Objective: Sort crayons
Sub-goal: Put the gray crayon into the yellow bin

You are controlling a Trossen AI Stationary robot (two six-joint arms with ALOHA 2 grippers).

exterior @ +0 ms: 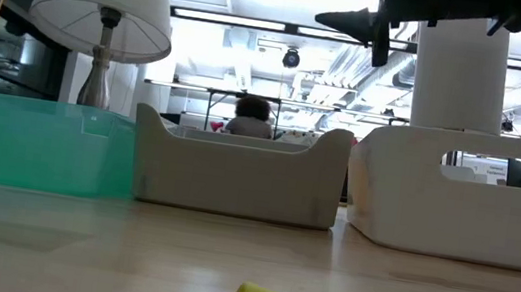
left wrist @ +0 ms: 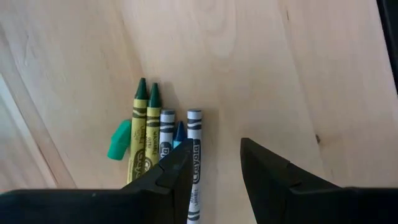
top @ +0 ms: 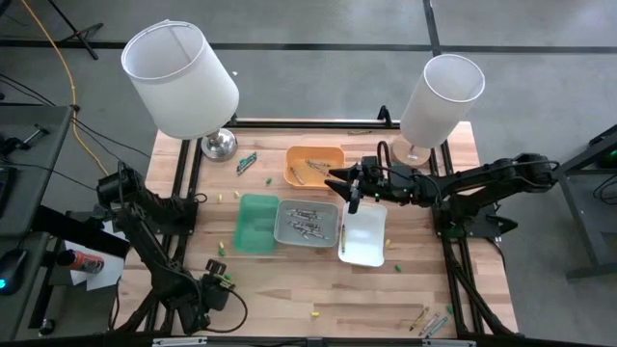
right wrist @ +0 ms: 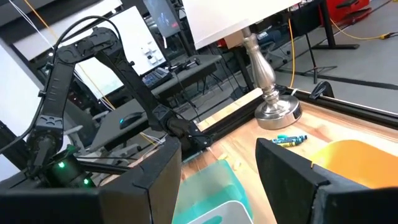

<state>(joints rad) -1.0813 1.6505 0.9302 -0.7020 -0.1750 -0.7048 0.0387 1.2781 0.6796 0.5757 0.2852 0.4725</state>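
Left gripper [top: 220, 280] low over the table's near-left part, above a small cluster of crayons [left wrist: 163, 140]; fingers [left wrist: 171, 180] apart with nothing between them, bare wood showing in the gap; one finger sits over the cluster's edge.

Cluster, wrist view: two green-tipped sticks in yellow-green wraps, then two grey-and-white wrapped ones with a blue one wedged between; all lying side by side, touching, long axes parallel; the green tips point away from the gripper. A teal stub [left wrist: 119, 140] lies against the outer green one, skewed.

Handling, as a judgement: light, stiff wax sticks, paper wrap giving fair grip; round, so likely to roll if nudged; could snap under a hard squeeze. Best taken mid-length across the narrow axis; packed neighbours make singling one out awkward.

Centre: green tray [top: 256, 224], grey tray [top: 285, 231] holding several crayons, orange tray [top: 333, 154] holding a few; white tray [top: 364, 249] with one crayon at its edge.

Right gripper [top: 353, 179] hovers above the gap between orange and white trays; fingers wide apart, holding nothing.

Loose crayons also at the near-right table corner [top: 429, 321]; a few single ones scattered elsewhere.
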